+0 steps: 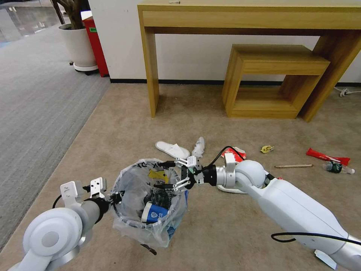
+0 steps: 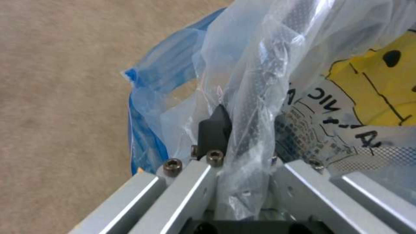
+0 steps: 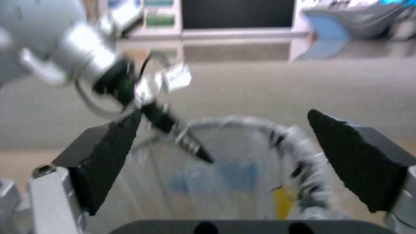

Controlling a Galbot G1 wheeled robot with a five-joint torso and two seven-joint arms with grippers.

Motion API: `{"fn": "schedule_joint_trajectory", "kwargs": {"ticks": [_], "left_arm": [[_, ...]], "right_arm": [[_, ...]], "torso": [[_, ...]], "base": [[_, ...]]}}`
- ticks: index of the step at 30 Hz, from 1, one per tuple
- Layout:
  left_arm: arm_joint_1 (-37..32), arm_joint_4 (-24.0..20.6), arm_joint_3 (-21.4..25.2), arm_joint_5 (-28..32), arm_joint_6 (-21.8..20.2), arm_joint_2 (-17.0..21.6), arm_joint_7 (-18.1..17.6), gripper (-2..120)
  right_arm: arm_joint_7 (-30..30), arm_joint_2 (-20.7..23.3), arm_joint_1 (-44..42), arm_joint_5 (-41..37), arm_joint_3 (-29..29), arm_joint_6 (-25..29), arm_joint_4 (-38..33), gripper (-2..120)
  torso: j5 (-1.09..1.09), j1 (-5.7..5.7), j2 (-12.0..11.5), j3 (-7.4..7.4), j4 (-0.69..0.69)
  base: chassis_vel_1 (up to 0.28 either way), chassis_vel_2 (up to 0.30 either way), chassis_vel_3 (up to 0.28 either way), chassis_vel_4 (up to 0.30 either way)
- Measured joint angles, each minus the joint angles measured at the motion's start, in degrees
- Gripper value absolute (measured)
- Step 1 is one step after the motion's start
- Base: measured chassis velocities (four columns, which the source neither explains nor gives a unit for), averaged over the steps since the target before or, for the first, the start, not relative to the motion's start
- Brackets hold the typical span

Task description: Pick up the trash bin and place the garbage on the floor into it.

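Observation:
The trash bin, lined with a crinkly clear bag, hangs just above the floor. My left gripper is shut on its near rim; the left wrist view shows a black finger pinching bag and mesh rim. My right gripper hovers open over the bin's mouth, its pads wide apart above the rim with nothing between them. A blue-white paper cup lies inside. Garbage on the carpet: a white slipper, tissue, red-white packet, red wrapper, wooden stick, small bottle.
A second white slipper lies partly under my right arm. A wooden desk and a low wooden shelf stand against the far wall. A white plant pot sits on the grey ribbed carpet to the left.

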State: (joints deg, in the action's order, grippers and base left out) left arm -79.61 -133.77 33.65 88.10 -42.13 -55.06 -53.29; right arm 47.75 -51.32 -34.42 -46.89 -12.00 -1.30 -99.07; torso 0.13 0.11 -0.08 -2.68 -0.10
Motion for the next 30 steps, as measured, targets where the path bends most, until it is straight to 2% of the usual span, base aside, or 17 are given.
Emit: {"fn": "schedule_joint_trajectory", "kwargs": {"ticks": [2,3,5,6,9,10,12,13,14,15,16,20,22,23,26,30], "left_arm": [[0.4,0.7,0.8,0.0,0.0,-0.8,-1.9,0],[0.4,0.7,0.8,0.0,0.0,-0.8,-1.9,0],[0.2,0.8,1.8,-0.1,0.0,-1.4,-3.5,0],[0.2,0.8,1.8,-0.1,0.0,-1.4,-3.5,0],[-0.4,0.7,3.2,-0.1,0.0,-1.9,-5.5,0],[-0.4,0.7,3.2,-0.1,0.0,-1.9,-5.5,0],[-0.8,0.6,4.0,-0.4,0.0,-2.0,-6.0,0],[-0.8,0.6,4.0,-0.4,0.0,-2.0,-6.0,0],[-0.8,0.5,4.4,-0.4,0.0,-2.1,-6.1,0],[-0.8,0.5,4.6,-0.5,0.0,-2.1,-6.1,0],[-0.7,0.5,5.2,-0.6,0.0,-2.2,-6.2,0],[-0.6,0.5,5.8,-1.5,0.0,-2.4,-6.2,0],[-1.0,1.3,7.1,-7.5,0.0,-4.1,-9.2,0],[-1.0,1.3,7.1,-7.5,0.0,-4.1,-9.2,0],[-2.1,-0.5,8.8,-9.4,0.0,-5.7,-10.4,0],[-2.4,-1.7,9.8,-9.9,0.0,-6.5,-10.4,0]], "right_arm": [[-4.1,-0.2,-2.2,-2.8,3.6,1.4,-1.1,100],[-4.1,-0.2,-2.2,-2.8,3.6,1.4,-1.1,100],[-12.3,-0.3,-6.4,-5.1,9.1,2.4,-3.3,100],[-12.3,-0.3,-6.4,-5.1,9.1,2.4,-3.3,100],[-25.5,-0.6,-12.4,-4.2,16.5,3.0,-5.3,100],[-25.5,-0.6,-12.4,-4.2,16.5,3.0,-5.3,100],[-36.3,-0.8,-16.6,-2.6,21.5,3.9,-6.2,100],[-36.3,-0.8,-16.6,-2.6,21.5,3.9,-6.2,100],[-40.8,-0.9,-18.7,-1.5,24.6,5.1,-6.6,100],[-42.7,-0.9,-19.8,-0.9,26.3,5.7,-6.8,100],[-45.5,-1.2,-22.9,0.8,31.2,6.1,-7.6,100],[-46.1,-1.8,-25.9,2.8,35.6,6.6,-8.6,100],[-44.7,-5.4,-35.6,10.2,46.5,7.5,-12.3,100],[-44.7,-5.4,-35.6,10.2,46.5,7.5,-12.3,100],[-44.4,-9.5,-41.3,14.4,50.3,8.7,-14.3,100],[-44.3,-12.7,-42.8,15.3,51.1,8.8,-15.3,100]], "torso": [[0.01,0.00,0.0,0.00,0.01],[0.01,0.00,0.0,0.00,0.01],[0.00,0.00,0.0,0.00,0.01],[0.00,0.00,0.0,0.00,0.01],[0.00,0.00,0.0,0.00,-0.01],[0.00,0.00,0.0,0.00,-0.01],[0.03,0.00,0.0,0.00,0.00],[0.03,0.00,0.0,0.00,0.00],[0.03,0.00,0.0,0.00,0.01],[0.02,0.00,0.0,0.00,0.00],[0.01,0.00,0.0,0.00,-0.01],[0.02,0.00,0.0,0.00,0.00],[-0.01,0.00,0.0,0.01,0.01],[-0.01,0.00,0.0,0.01,0.01],[0.01,0.00,0.0,0.01,0.00],[0.00,0.00,0.0,0.01,-0.01]], "base": [[0.000,0.000,0.000,0.000],[0.000,0.000,0.000,0.000],[0.000,0.000,0.000,0.000],[0.000,0.000,0.000,0.000],[0.000,0.000,0.000,0.000],[0.000,0.000,0.000,0.000],[0.000,0.000,0.000,0.000],[0.000,0.000,0.000,0.000],[0.000,0.000,0.000,0.000],[0.000,0.000,0.000,0.000],[0.000,0.000,0.000,0.000],[0.000,0.000,0.000,0.000],[0.000,0.000,0.000,0.000],[0.000,0.000,0.000,0.000],[0.000,0.000,0.000,0.000],[0.000,0.000,0.000,0.000]]}}
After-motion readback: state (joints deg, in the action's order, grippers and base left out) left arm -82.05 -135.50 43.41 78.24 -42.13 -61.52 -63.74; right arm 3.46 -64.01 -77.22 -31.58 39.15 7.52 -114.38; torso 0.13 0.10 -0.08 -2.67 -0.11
